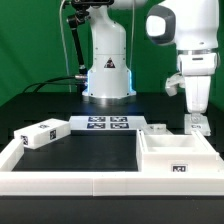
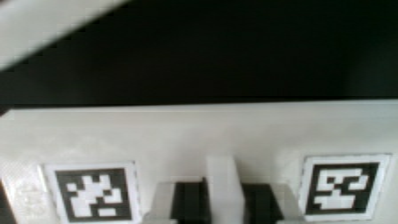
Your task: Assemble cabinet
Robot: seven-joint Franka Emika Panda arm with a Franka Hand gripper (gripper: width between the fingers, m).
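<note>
Black table, our gripper low at the far edge of the cabinet.
Its jaws flank a white wall; they clamp it.

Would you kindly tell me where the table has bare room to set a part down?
The table is barest in its middle, bordered by the tagged block, the marker board, the cabinet body and the front border rail. The exterior view's right is crowded: the claw hangs at the cabinet body's back wall.
</note>
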